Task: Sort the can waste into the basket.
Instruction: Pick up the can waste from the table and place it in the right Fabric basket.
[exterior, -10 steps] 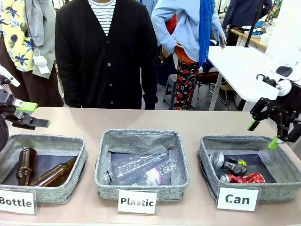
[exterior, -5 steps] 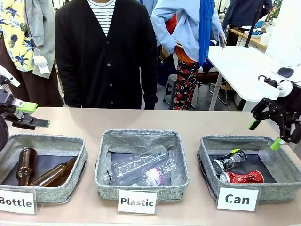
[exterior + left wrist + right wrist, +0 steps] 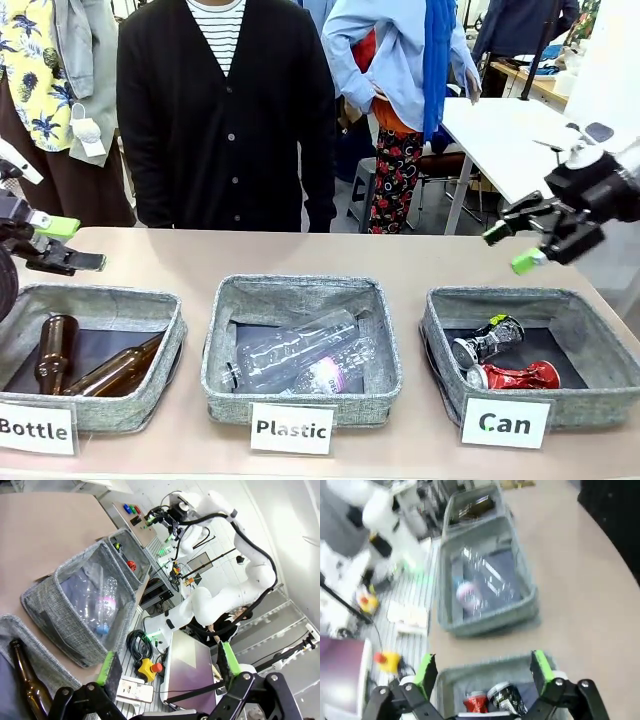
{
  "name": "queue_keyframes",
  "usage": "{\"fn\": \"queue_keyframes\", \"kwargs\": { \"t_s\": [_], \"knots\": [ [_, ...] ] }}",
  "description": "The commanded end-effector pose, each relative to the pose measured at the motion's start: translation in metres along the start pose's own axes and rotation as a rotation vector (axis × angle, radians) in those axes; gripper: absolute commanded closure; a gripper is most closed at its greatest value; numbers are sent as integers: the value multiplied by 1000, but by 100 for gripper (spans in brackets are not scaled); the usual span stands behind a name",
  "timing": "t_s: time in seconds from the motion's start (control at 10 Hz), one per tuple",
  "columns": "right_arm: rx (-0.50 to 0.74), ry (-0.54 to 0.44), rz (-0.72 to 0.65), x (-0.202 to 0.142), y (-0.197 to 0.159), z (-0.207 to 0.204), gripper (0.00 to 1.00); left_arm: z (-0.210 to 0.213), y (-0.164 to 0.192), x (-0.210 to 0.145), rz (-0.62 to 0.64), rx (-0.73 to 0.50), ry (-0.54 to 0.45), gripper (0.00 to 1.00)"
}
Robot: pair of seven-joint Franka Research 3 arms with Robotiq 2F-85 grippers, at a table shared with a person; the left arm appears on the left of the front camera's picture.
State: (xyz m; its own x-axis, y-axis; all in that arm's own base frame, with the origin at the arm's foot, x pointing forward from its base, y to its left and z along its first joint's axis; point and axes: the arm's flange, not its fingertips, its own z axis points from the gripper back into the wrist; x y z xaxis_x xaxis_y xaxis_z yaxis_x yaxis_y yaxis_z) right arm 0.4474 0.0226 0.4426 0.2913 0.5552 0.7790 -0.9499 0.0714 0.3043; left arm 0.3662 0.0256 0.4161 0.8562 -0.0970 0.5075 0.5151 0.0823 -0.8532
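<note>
Both drink cans lie inside the grey woven-fabric basket with the white "Can" label (image 3: 580,385): the shiny red metal can with a silver end (image 3: 517,377) rests on its side along the front wall, and the black can with yellow-green marks and a silver top (image 3: 487,340) lies tilted just behind it, at about eleven o'clock from the red one, the two close together or touching. From the right wrist, both show side by side in the basket at the bottom of the frame, red (image 3: 476,702) and black (image 3: 506,697).

At nine o'clock from that basket sits a like grey basket labelled "Plastic" (image 3: 300,395) holding clear plastic bottles (image 3: 295,355), and farther the same way one labelled "Bottle" (image 3: 130,400) with brown glass bottles (image 3: 60,350). A person in a black cardigan (image 3: 225,110) stands across the table.

The right gripper (image 3: 512,248) hangs clear above the can basket's far rim, at roughly twelve o'clock from the cans, its green-padded fingers spread wide and empty. The left gripper (image 3: 70,245) hovers over the "Bottle" basket's far-left corner, also spread with nothing between its fingers.
</note>
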Motion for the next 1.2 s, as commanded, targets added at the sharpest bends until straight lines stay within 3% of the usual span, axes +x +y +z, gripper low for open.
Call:
{"fn": "queue_keyframes", "kwargs": {
  "t_s": [0.0, 0.1, 0.2, 0.6, 0.7, 1.1],
  "knots": [
    [-27, -355, -349, 8, -26, -11, 0, 1, -2, -1, 6, -4, 2, 0],
    [-90, -511, -486, 13, -29, -16, 0, 1, -2, -1, 6, -4, 2, 0],
    [-80, -590, -558, 13, -26, -17, 0, 1, -2, -1, 6, -4, 2, 0],
    [78, -501, -565, 4, -34, -38, 0, 1, -2, -1, 6, -4, 2, 0],
    [17, -519, -553, 3, -34, -25, 0, 1, -2, -1, 6, -4, 2, 0],
    [17, -519, -553, 3, -34, -25, 0, 1, -2, -1, 6, -4, 2, 0]
  ]
}}
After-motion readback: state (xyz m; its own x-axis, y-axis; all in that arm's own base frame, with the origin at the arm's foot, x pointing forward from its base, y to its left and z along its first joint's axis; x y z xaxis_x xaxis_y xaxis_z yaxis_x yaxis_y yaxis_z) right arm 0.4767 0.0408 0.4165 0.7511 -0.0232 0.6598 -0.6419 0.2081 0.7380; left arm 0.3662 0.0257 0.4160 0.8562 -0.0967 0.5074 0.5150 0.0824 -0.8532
